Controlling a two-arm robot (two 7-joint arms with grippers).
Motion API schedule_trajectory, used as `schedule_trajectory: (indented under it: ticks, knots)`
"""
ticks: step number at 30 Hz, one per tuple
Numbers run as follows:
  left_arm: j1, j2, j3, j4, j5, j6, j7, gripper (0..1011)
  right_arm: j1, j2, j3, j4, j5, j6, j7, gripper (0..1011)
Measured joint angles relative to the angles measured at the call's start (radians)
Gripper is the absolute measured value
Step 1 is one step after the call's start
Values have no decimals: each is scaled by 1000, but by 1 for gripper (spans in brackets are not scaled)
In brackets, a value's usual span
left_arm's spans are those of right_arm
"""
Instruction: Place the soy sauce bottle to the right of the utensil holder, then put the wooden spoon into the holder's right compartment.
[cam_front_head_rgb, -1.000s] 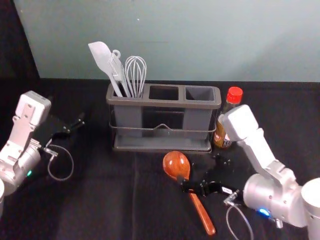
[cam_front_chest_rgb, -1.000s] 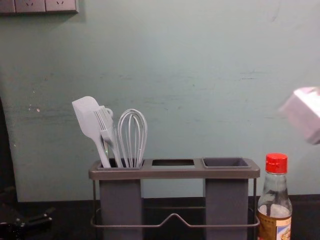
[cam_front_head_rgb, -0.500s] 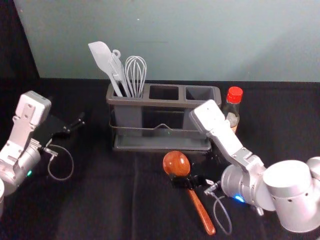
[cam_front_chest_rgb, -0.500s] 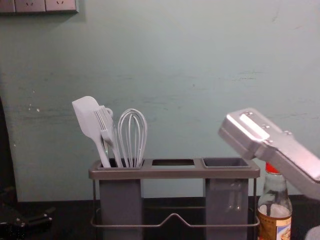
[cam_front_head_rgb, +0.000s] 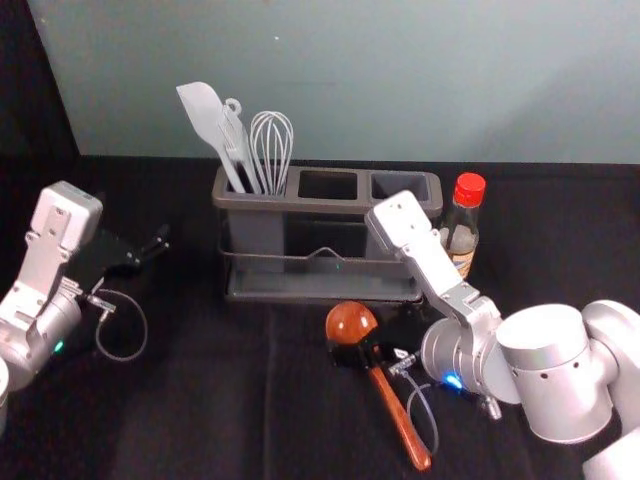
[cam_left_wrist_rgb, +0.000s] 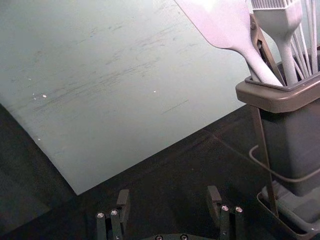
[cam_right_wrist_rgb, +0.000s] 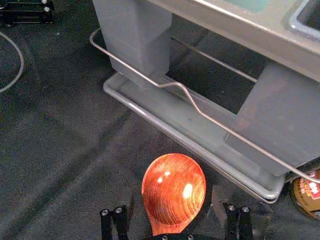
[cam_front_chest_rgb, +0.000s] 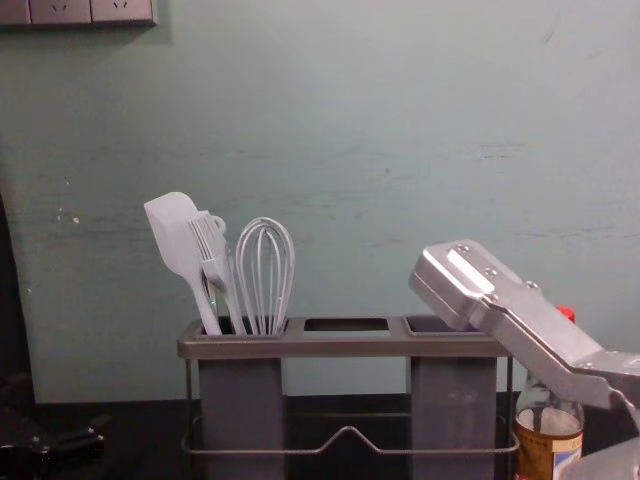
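Observation:
In the head view, the right gripper (cam_front_head_rgb: 358, 352) is over the wooden spoon (cam_front_head_rgb: 403, 425), where bowl and handle meet. The right wrist view has the right gripper (cam_right_wrist_rgb: 173, 200) open, one finger on each side of the spoon bowl (cam_right_wrist_rgb: 173, 187), with gaps between. The soy sauce bottle (cam_front_head_rgb: 463, 235) stands upright just right of the utensil holder (cam_front_head_rgb: 325, 288), partly behind the right arm. No utensil shows in the holder's right compartment (cam_front_head_rgb: 400, 186). Away to the left of the holder is the left gripper (cam_front_head_rgb: 155, 247); its fingers stand apart in the left wrist view (cam_left_wrist_rgb: 169, 197).
White utensils, including a spatula (cam_front_head_rgb: 203, 112) and a whisk (cam_front_head_rgb: 271, 150), stand in the holder's left compartment. A wire rail (cam_right_wrist_rgb: 185, 92) runs along the holder's front. Behind everything rises a pale green wall (cam_front_chest_rgb: 350, 130). Dark cloth (cam_front_head_rgb: 200, 400) covers the table.
The right gripper has shifted left and its arm has swung inward, uncovering more of the bottle in the head view. Spoon, bottle, holder and left arm look unmoved.

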Motion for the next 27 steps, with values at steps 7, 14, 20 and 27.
schedule_trajectory:
  ticks: [7,14,20,27]
  knots:
    - [0,0,0,0,0,0,0,1005,9,-21,9,27,-4,-2,13,1000]
    - [0,0,0,0,0,0,0,1005,14,-38,7,44,-22,-1,26,1000]
    - [0,0,0,0,0,0,0,1005,17,-47,3,55,-41,-3,31,1000]
    - [0,0,0,0,0,0,0,1005,19,-55,4,64,-60,-7,35,1000]
